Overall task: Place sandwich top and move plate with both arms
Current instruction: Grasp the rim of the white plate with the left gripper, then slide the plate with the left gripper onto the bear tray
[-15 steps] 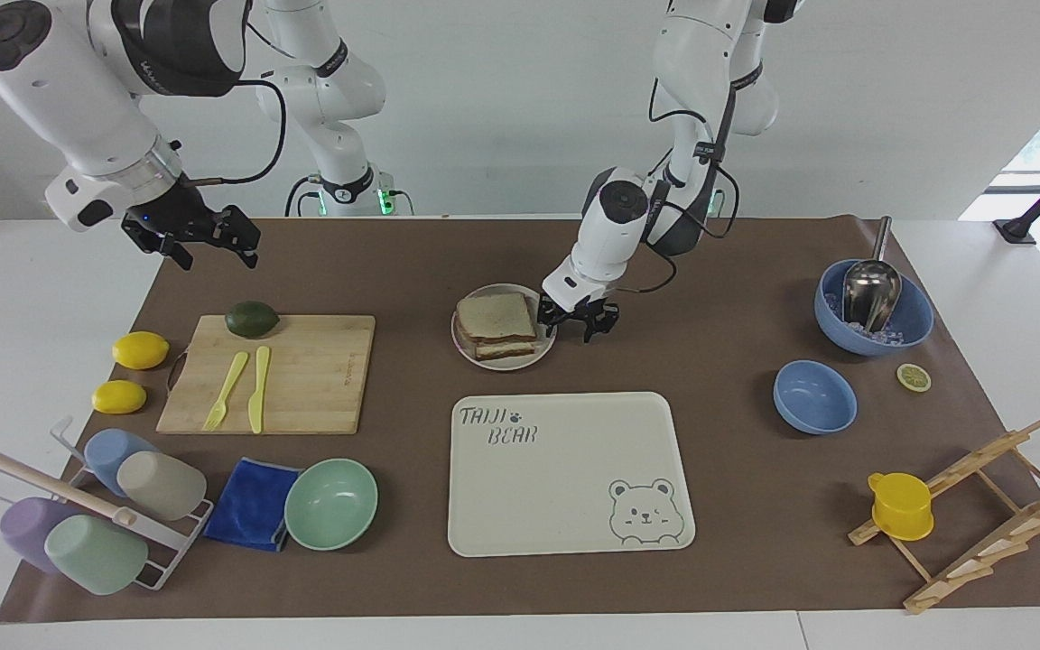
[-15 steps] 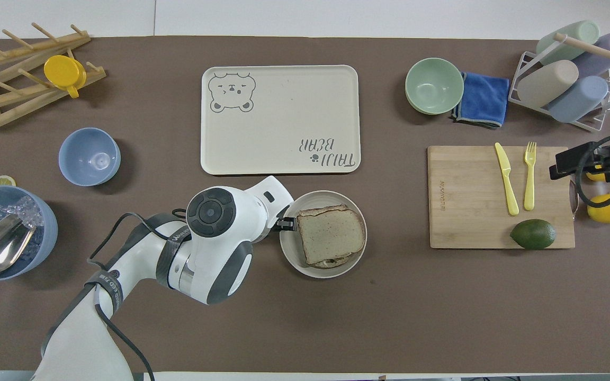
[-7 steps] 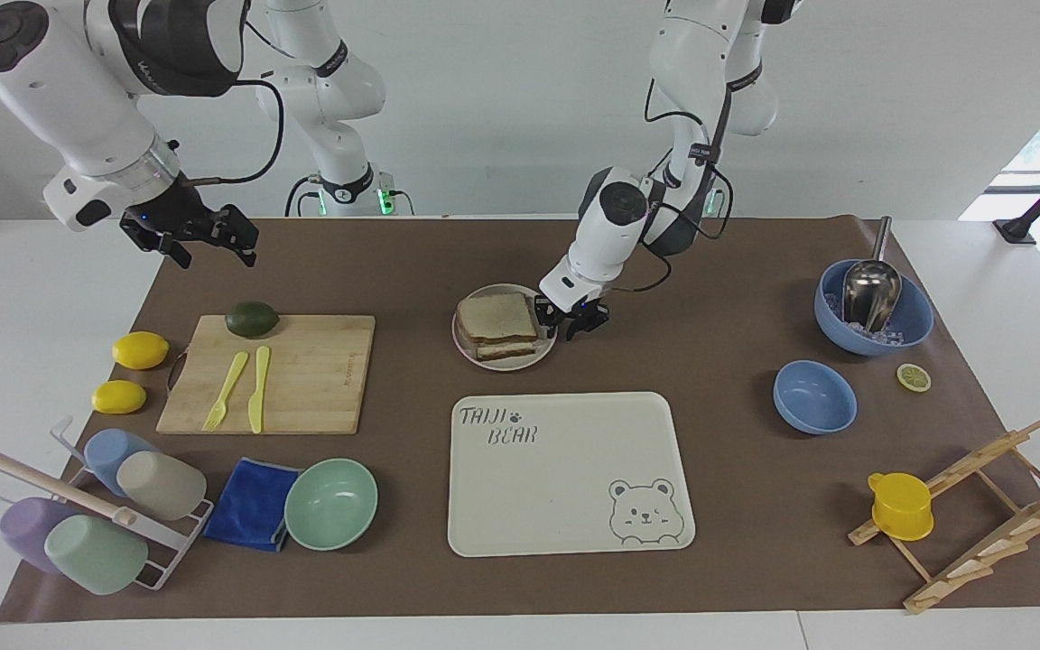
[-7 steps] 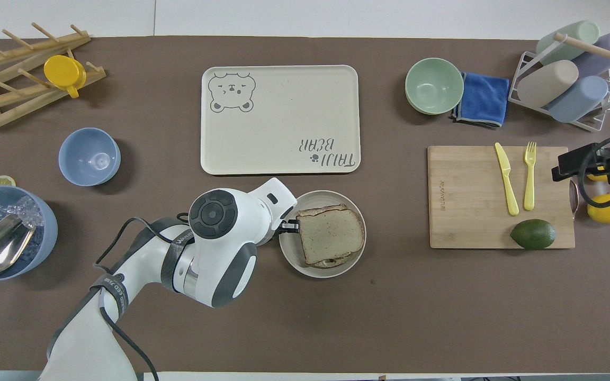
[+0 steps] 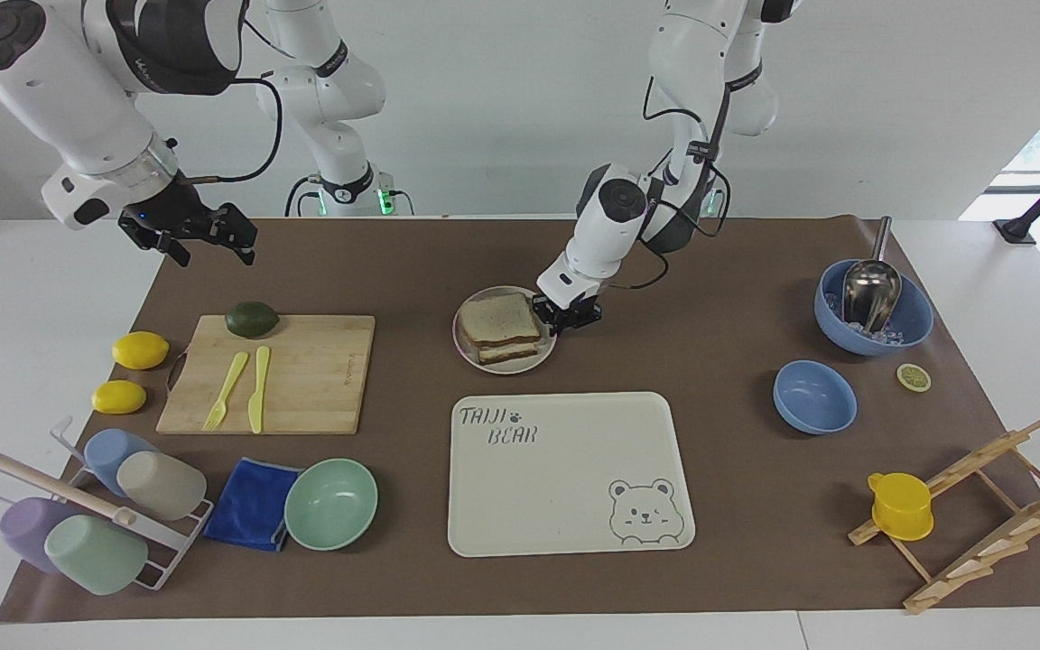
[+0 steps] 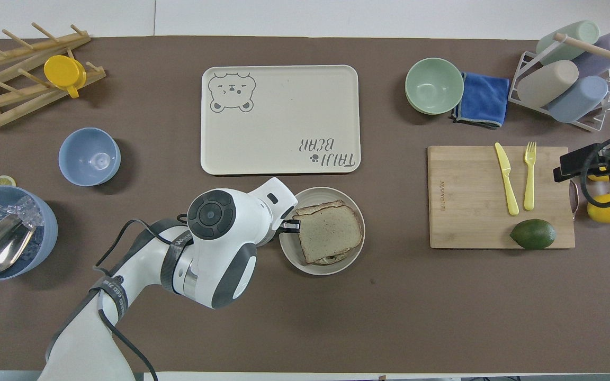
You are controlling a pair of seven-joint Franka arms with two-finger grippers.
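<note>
Facing view: left gripper point(image 5: 565, 318) fingers point(image 5: 545, 317) at plate point(image 5: 467, 348) rim beside sandwich top point(image 5: 499, 318).

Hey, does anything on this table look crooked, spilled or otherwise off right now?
Only the sandwich: the sandwich top sits skewed on the slice below, whose corner pokes out toward the tray. The left gripper is at the plate rim; the right gripper waits near the cutting board. Nothing looks spilled or damaged.
</note>
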